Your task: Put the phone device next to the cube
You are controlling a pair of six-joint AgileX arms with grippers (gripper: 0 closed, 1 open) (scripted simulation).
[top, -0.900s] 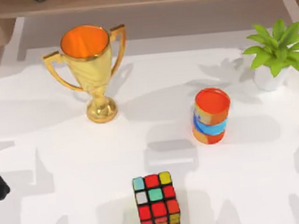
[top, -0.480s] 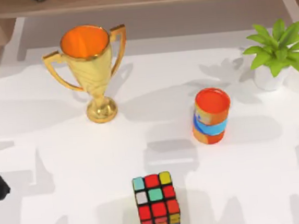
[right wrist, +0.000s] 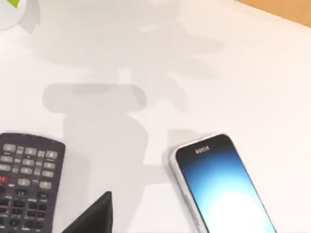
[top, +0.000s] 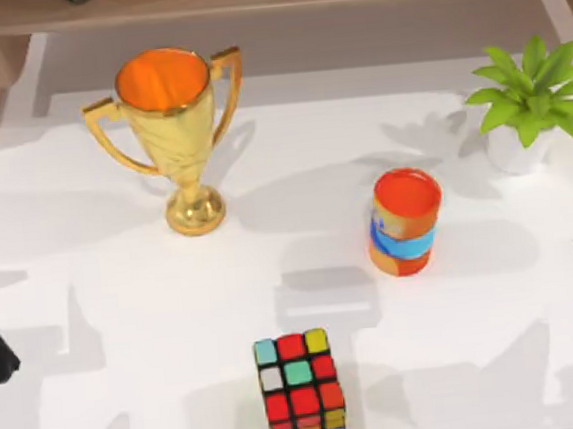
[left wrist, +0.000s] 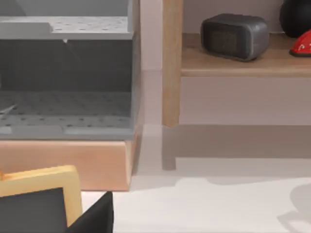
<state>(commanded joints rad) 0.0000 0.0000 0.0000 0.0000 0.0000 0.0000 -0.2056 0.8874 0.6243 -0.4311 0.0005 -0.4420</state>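
While the phone device (right wrist: 223,187) lies flat on the table beside a remote control (right wrist: 26,167), well apart from the cube (top: 300,387) near the top view's bottom edge, a low pinch could slip off its thin edge. I cannot tell either claw's state. The trophy cup (top: 162,80) looks empty.

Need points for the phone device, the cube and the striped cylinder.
phone device (right wrist: 223,187), right wrist view, middle of its blue screen.
cube (top: 298,373), top view, centre teal sticker on top.
striped cylinder (top: 406,196), top view, orange top face.
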